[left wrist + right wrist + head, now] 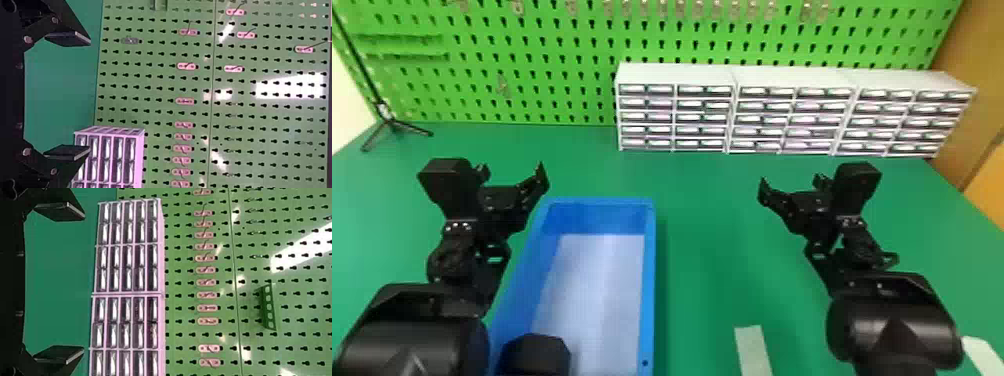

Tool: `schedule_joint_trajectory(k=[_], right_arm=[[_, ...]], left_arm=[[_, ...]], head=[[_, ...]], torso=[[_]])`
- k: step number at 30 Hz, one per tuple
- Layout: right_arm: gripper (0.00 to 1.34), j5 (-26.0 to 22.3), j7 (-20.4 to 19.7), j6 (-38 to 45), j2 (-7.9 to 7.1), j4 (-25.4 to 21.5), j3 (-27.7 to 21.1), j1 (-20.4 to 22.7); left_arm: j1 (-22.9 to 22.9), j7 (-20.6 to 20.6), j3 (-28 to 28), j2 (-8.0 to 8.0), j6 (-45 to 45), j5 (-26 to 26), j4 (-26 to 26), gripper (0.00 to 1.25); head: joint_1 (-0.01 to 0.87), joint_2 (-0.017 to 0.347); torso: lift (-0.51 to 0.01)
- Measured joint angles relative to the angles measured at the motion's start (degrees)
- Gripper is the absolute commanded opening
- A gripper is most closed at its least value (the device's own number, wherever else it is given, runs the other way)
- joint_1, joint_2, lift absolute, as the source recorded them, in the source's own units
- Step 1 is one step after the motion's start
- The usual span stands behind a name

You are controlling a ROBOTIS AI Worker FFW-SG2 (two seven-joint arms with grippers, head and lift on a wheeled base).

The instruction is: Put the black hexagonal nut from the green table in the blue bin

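Green counter [707,210] beneath both grippers; pegboard [547,45] beyond them. White drawers [677,75] past right gripper [791,182], toward pegboard. Blue bin [649,280] between grippers, just beside left gripper [512,172], running from there toward robot. Both grippers wide open, holding nothing. Black nut [534,355] at bin's near end, robot side of left gripper, well apart from its fingertips; lower part cut off by head view's edge.

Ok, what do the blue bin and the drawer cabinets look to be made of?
The blue bin looks like satin plastic: even colour, smooth walls. The drawer cabinets seem plastic too, with matt pale frames and glossy, perhaps clear fronts, judging by bright reflections.
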Motion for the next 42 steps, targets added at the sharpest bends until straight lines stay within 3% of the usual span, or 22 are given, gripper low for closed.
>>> schedule_joint_trajectory(k=[42], right_arm=[[1.23, 0.0, -0.2, 0.1, -0.06, 0.0, 0.0, 0.8]], left_arm=[[0.1, 0.1, -0.4, 0.0, 0.0, 0.0, 0.1, 0.95]], head=[[0.683, 0.028]], torso=[[-0.096]])
